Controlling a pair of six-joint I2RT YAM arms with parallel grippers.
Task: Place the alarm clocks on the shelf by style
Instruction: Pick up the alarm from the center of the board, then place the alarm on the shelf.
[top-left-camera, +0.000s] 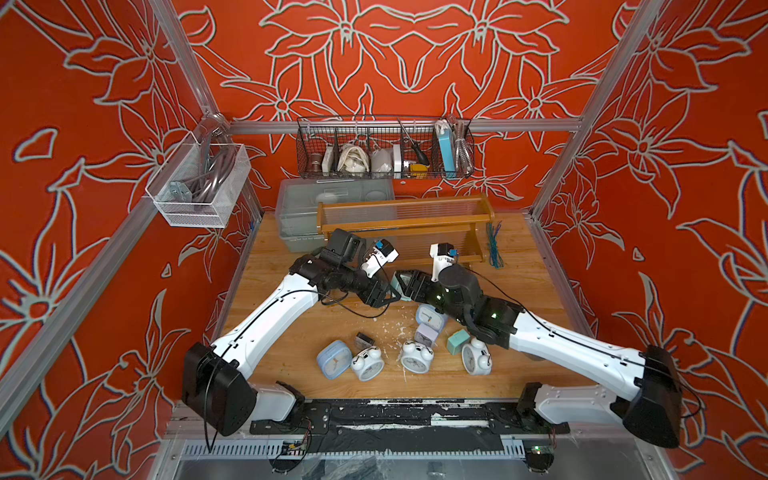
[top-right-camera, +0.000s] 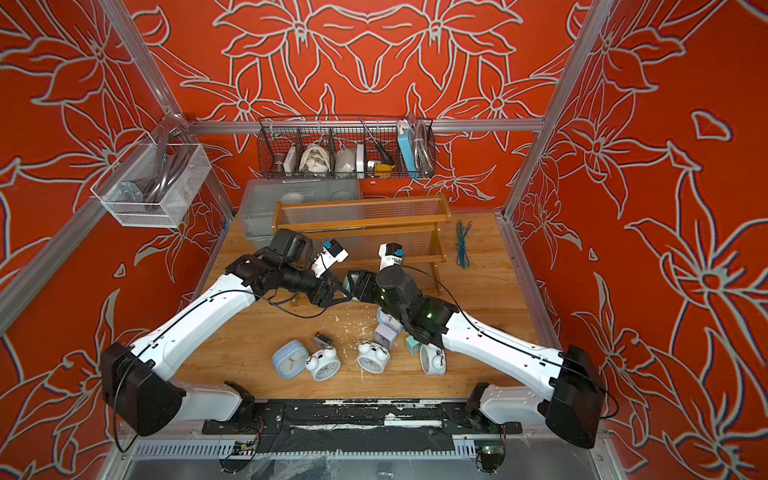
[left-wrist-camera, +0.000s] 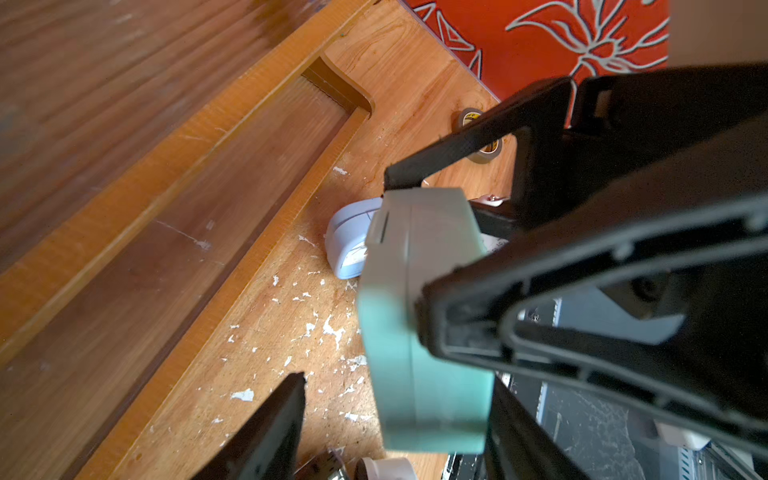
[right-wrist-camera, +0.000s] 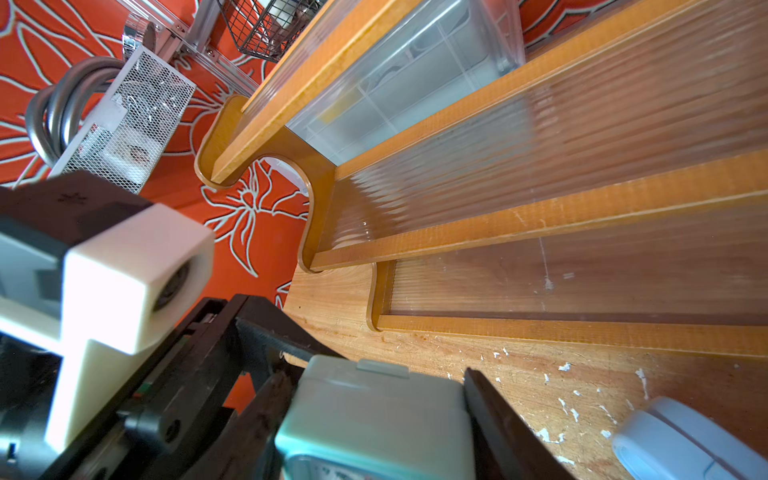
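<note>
Mid-frame in both top views, right tool clamps a teal cube clock; left tool stands half-wide around it, one finger clear

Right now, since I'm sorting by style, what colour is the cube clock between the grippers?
Teal: the cube clock shows best in the left wrist view.

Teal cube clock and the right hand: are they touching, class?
Touching. The right wrist view shows the right hand closed on the teal cube clock.
</note>
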